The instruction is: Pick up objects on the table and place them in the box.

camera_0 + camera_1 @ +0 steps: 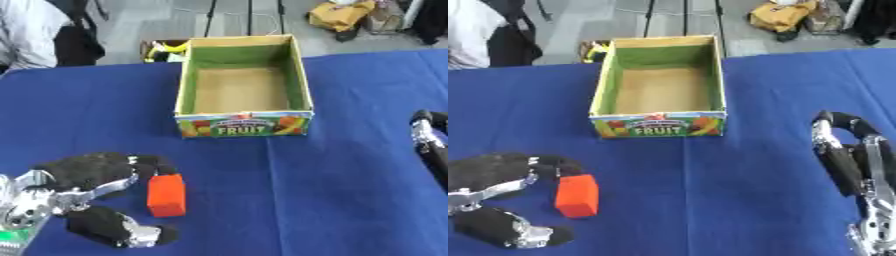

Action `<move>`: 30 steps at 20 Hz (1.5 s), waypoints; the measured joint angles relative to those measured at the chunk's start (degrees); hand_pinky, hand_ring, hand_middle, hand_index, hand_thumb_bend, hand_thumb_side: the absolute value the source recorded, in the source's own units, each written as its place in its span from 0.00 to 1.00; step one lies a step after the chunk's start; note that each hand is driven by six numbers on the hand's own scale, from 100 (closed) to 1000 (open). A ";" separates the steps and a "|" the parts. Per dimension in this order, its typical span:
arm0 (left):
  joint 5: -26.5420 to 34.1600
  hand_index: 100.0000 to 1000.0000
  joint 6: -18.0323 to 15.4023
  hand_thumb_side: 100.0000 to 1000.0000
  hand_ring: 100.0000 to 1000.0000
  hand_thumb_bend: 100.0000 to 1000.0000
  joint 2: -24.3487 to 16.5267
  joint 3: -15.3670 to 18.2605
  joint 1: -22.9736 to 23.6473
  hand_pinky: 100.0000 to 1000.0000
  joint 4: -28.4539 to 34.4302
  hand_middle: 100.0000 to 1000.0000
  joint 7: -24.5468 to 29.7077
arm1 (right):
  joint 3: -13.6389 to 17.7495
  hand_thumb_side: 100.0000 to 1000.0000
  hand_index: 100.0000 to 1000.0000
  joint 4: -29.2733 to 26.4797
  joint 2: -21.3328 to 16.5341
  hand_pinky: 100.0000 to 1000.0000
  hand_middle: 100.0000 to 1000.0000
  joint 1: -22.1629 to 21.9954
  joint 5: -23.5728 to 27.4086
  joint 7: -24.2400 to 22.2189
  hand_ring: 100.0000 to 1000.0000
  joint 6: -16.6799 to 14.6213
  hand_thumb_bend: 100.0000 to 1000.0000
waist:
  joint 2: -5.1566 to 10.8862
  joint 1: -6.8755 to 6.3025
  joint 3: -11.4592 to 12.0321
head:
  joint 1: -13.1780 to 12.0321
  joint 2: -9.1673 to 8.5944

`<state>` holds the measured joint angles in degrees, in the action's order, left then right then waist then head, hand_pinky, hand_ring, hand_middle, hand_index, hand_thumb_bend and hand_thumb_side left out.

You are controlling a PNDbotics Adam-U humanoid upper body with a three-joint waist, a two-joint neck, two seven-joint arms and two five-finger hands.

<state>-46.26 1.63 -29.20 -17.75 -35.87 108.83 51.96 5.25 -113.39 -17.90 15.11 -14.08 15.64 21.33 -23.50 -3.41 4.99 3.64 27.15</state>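
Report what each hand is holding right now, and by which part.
The left hand is open near the orange block with its fingers spread, and holds nothing. The right hand holds nothing.

Light is even and fairly bright across the blue table [332, 200], soft and diffuse, with no hard glare on the cloth. Shadows are weak: a faint dark patch lies under the left hand [96, 175] near the table's near left corner, and the inside of the box [242, 90] is a little dimmer along its green walls than on its tan floor. Both views are soft overall; the print on the box front is only partly readable, and the orange block [166, 195] has fuzzy edges. The right hand [850, 160] at the table's right edge looks smeared. The floor beyond the far edge is paler and more washed out.
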 measured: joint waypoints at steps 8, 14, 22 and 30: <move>-5.35 1.00 0.21 0.99 0.75 0.55 0.92 0.36 -0.01 0.66 -0.03 0.77 0.05 | 0.00 0.67 0.74 0.00 0.15 0.71 0.66 -0.06 0.00 -0.21 0.93 0.21 0.00 | -0.01 -0.12 -0.01 | 0.01 0.00; -6.30 1.00 1.31 0.96 0.71 0.45 1.80 0.71 -0.13 0.63 -0.58 0.74 -0.97 | 0.01 0.67 0.74 0.00 0.43 0.71 0.66 -0.08 0.00 -0.43 0.93 0.43 0.00 | -0.17 -0.18 -0.20 | 0.02 -0.01; -6.59 0.97 2.51 0.90 0.70 0.40 3.18 0.63 -0.94 0.62 -3.50 0.77 -2.65 | 0.02 0.67 0.74 0.00 0.46 0.71 0.65 -0.09 0.01 -0.51 0.94 0.71 0.00 | -0.49 -0.28 -0.56 | -0.02 -0.05; -7.27 0.97 1.49 0.79 0.71 0.40 4.06 -0.17 -1.40 0.59 -7.40 0.79 -1.58 | 0.02 0.67 0.74 0.00 0.46 0.71 0.65 -0.09 0.07 -0.45 0.94 0.93 0.00 | -0.89 -0.35 -0.74 | -0.21 -0.28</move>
<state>-53.53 3.12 -25.15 -17.92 -37.27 101.43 50.38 5.27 -113.39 -17.43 15.02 -14.01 15.19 22.26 -24.39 -3.76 4.25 3.44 26.88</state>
